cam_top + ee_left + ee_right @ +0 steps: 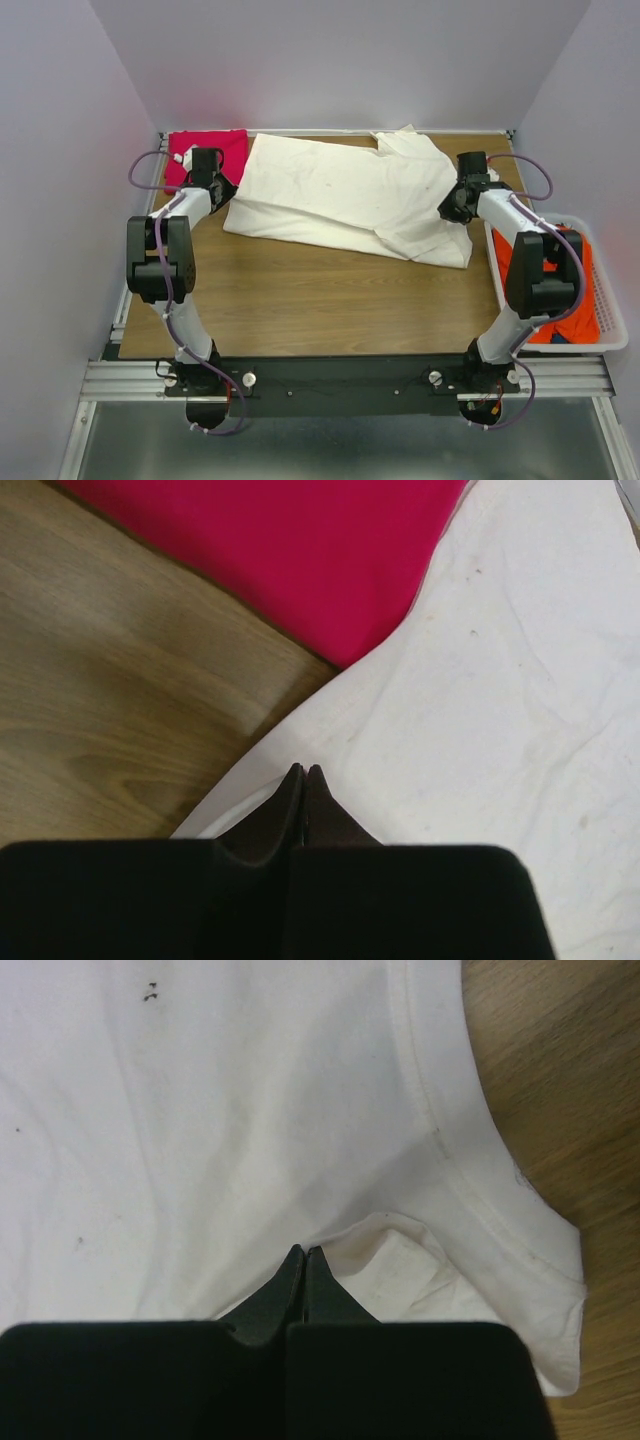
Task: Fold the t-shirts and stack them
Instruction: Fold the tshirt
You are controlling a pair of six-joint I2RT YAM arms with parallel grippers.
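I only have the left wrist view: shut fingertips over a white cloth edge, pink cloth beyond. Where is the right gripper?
Observer: The right gripper is at the opposite, right edge of the plain cream-white cotton t-shirt. Its fingertips are shut at a small turned-up fold of cloth.
Operator: Is that shirt folded yet?
Observer: No. It lies mostly spread open between the two grippers.
Operator: Where is the orange-red one?
Observer: The orange-red t-shirt lies bunched in the white plastic laundry basket at the right edge of the overhead view.
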